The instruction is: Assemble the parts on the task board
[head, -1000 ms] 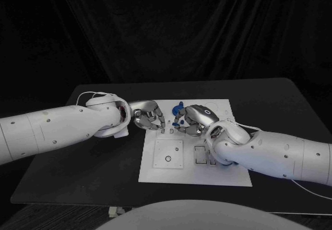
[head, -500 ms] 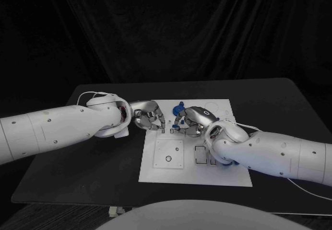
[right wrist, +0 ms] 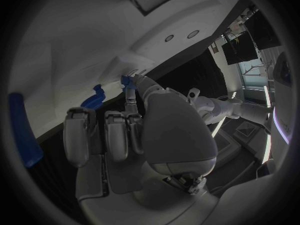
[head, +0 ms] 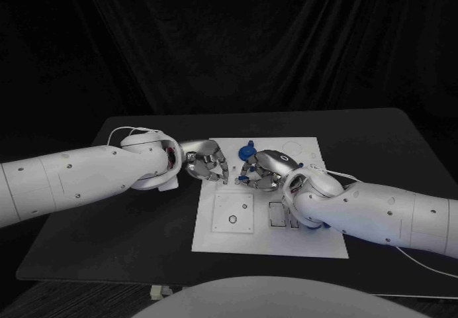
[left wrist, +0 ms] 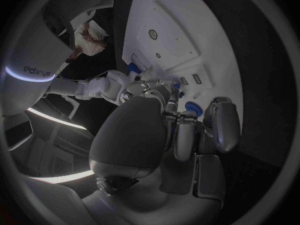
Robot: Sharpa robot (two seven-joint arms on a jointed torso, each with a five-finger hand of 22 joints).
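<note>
The white task board [head: 272, 225] lies in the middle of the table. My right hand [head: 266, 168] hovers over its far part and pinches a small blue part [right wrist: 127, 80] at its fingertips, close above the board [right wrist: 69, 50]; the part also shows as a blue spot [head: 243, 177]. My left hand [head: 205, 165] is at the board's far left edge with its fingers [left wrist: 185, 135] curled down. A round blue part [left wrist: 190, 107] sits near the board's far edge between the hands.
A raised square plate with holes [head: 233, 212] and small rectangular slots [head: 278, 214] occupy the board's near half. A curved blue piece [right wrist: 94, 97] and a long blue piece [right wrist: 24, 130] lie by the right hand. Black table [head: 114, 232] surrounds the board.
My right hand has come down a little, carrying the small blue part. The left hand has barely moved.
</note>
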